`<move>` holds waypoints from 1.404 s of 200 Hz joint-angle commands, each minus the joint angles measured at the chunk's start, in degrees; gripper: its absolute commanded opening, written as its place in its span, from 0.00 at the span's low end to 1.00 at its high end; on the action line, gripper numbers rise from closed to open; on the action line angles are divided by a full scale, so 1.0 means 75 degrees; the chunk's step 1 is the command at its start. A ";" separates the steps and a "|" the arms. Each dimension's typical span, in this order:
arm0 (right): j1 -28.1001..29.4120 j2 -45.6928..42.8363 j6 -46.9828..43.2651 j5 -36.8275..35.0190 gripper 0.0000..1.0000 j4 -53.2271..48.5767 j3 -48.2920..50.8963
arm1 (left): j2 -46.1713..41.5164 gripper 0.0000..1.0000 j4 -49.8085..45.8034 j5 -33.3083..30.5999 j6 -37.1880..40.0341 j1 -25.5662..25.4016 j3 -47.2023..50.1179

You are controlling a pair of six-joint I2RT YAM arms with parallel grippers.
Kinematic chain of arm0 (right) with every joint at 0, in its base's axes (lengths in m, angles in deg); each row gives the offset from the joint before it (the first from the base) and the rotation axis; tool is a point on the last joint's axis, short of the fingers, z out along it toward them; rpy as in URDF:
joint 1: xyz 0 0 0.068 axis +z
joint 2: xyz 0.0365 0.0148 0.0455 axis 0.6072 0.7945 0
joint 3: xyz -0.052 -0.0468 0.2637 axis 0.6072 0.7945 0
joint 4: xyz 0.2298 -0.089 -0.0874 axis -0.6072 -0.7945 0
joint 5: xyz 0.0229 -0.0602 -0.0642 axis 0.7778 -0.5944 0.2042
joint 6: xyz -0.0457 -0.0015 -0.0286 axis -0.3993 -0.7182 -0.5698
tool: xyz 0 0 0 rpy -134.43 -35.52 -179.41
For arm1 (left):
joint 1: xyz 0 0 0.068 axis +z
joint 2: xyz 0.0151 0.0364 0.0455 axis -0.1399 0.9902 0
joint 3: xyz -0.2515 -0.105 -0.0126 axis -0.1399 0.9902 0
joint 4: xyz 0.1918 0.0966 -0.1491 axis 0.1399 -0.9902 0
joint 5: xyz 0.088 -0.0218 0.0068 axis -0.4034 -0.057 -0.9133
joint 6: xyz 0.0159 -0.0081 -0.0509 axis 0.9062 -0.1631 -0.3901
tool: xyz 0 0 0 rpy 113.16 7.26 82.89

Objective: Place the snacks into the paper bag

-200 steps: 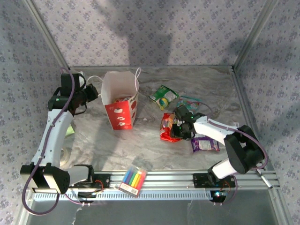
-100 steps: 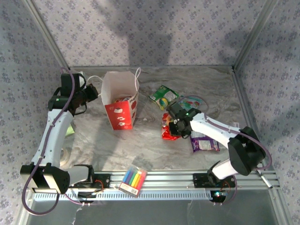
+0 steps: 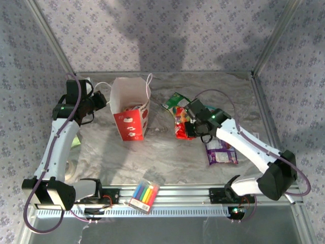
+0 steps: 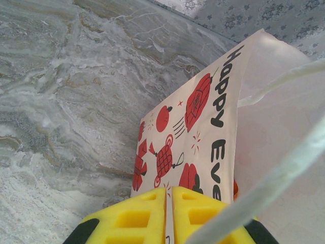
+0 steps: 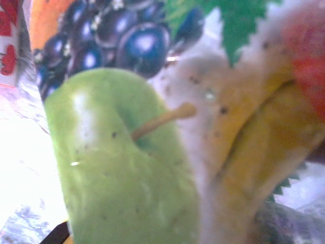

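My right pincer (image 3: 189, 128) is clamped on the red packet (image 3: 180, 129). The paper bag (image 3: 130, 109) stands upright to its left, mouth up. My left pincer (image 4: 168, 194) is empty beside the bag.

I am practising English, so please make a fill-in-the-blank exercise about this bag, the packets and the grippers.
1. The gripper beside the white paper bag with red apple prints belongs to the ___ arm.
2. The right gripper is shut on a crinkly foil packet coloured ___.
3. The purple foil packet lies on the robot's ___ side of the bag.
Missing words: left, red, right.
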 commanded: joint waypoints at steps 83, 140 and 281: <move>0.0268 -0.0381 -0.0380 -0.0814 0.09 -0.0608 -0.2221 | -0.0178 0.11 -0.0007 0.0024 0.0279 -0.0037 -0.0234; 0.0676 0.0207 -0.0788 -0.1230 0.08 -0.1013 -0.3733 | -0.0105 0.11 -0.0043 0.0041 0.0338 -0.0032 -0.0405; 0.1540 0.1206 -0.2038 -0.1571 0.08 -0.0100 -0.5724 | -0.0097 0.11 -0.0154 0.0040 0.0291 -0.0053 -0.0709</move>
